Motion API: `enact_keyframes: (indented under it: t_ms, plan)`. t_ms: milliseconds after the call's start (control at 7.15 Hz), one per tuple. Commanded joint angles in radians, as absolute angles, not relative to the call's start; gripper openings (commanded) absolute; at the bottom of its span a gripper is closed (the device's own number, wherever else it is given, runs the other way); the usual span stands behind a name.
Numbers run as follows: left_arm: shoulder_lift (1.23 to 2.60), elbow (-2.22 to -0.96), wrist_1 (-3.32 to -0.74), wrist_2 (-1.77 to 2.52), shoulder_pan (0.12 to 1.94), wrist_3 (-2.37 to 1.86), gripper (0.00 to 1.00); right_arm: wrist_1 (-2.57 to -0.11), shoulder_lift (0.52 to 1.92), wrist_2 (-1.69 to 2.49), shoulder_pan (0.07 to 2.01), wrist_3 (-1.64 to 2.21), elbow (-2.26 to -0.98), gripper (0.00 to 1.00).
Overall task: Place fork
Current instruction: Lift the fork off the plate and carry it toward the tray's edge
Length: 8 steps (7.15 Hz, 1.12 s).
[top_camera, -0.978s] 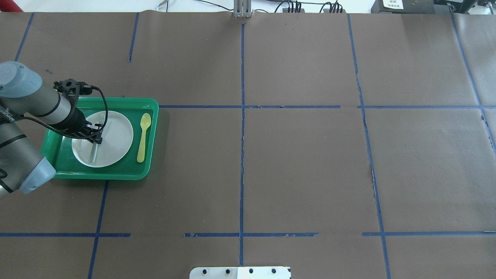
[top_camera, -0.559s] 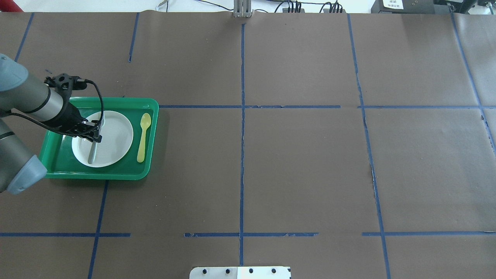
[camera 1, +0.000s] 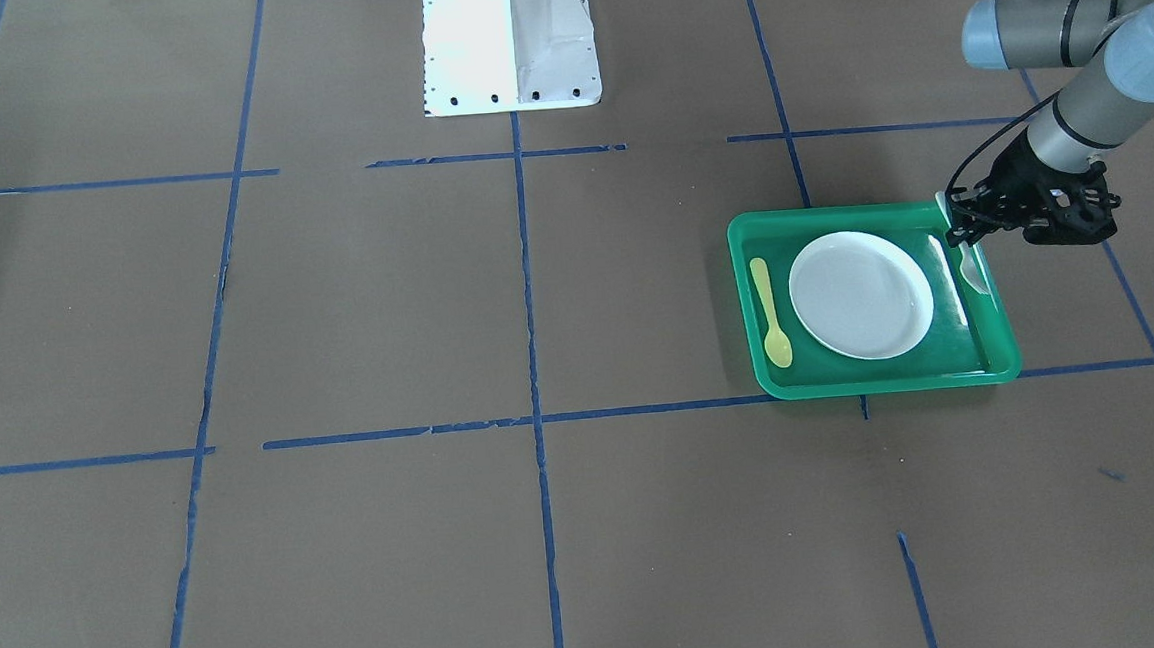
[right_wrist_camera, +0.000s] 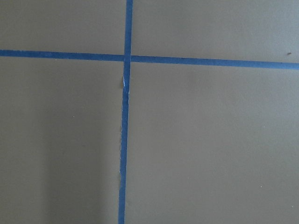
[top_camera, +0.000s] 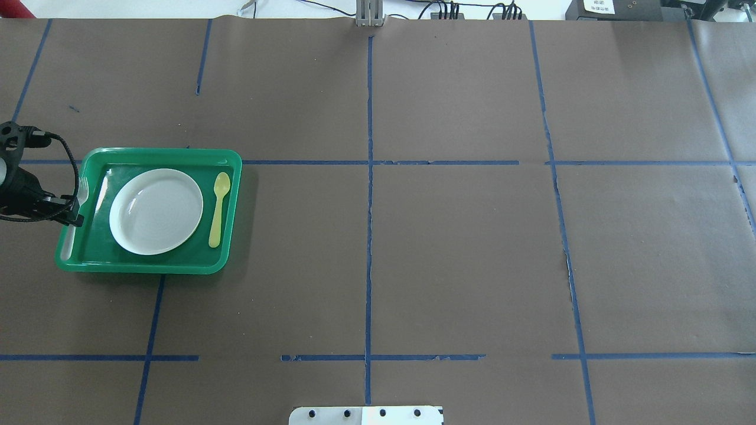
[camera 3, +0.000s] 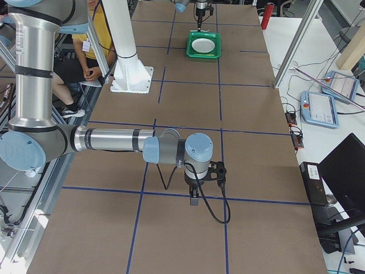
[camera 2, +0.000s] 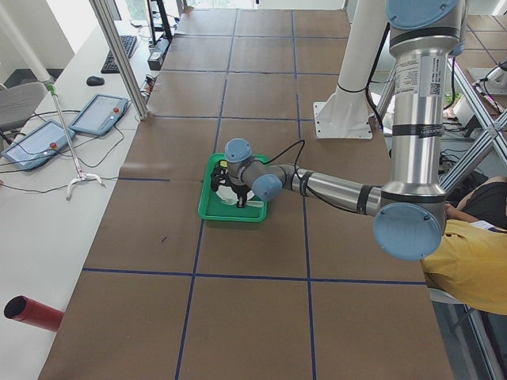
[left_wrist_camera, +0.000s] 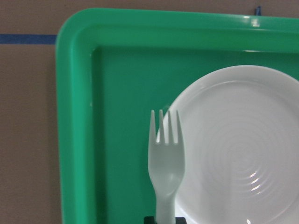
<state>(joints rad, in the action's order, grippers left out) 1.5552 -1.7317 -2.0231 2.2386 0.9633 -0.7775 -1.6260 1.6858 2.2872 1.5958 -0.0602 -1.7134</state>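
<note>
The pale whitish fork (left_wrist_camera: 166,158) is held by its handle in my left gripper (top_camera: 74,218), tines pointing away from me. It hangs over the left side of the green tray (top_camera: 147,263), between the tray's left wall and the white plate (top_camera: 156,211). In the front view the fork (camera 1: 970,270) and left gripper (camera 1: 962,228) are at the tray's (camera 1: 881,382) right rim, beside the plate (camera 1: 861,294). My right gripper (camera 3: 194,200) shows only in the exterior right view, far from the tray; I cannot tell if it is open or shut.
A yellow spoon (top_camera: 218,206) lies in the tray to the right of the plate. The table is brown paper with blue tape lines. The robot's white base plate (top_camera: 366,415) is at the near edge.
My left gripper has moved left with the fork in it, from above the plate to the tray's left edge. The plate now shows whole in the overhead view.
</note>
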Motion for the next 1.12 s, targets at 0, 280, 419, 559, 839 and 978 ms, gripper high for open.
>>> enact_keyframes:
  t_ms: [0,280,419,559,839,978]
  plan:
    - [1.633,-1.668,-2.026,2.237,0.962,-0.845,0.00,-1.626,1.686,2.287,1.595,-0.060,-1.713,1.00]
    - [1.649,-1.620,-2.031,2.235,0.960,-0.836,0.00,-1.626,1.686,2.287,1.595,-0.060,-1.713,1.00]
    - [1.648,-1.612,-2.034,2.233,0.960,-0.830,0.00,-1.626,1.686,2.287,1.595,-0.061,-1.713,1.00]
    - [1.658,-1.589,-2.036,2.197,0.960,-0.822,0.00,-1.626,1.686,2.287,1.595,-0.060,-1.713,1.00]
    - [1.693,-1.546,-2.037,2.186,0.960,-0.822,0.00,-1.626,1.686,2.287,1.595,-0.060,-1.713,1.00]
    - [1.698,-1.537,-2.037,2.186,0.960,-0.822,0.01,-1.626,1.686,2.287,1.595,-0.060,-1.713,1.00]
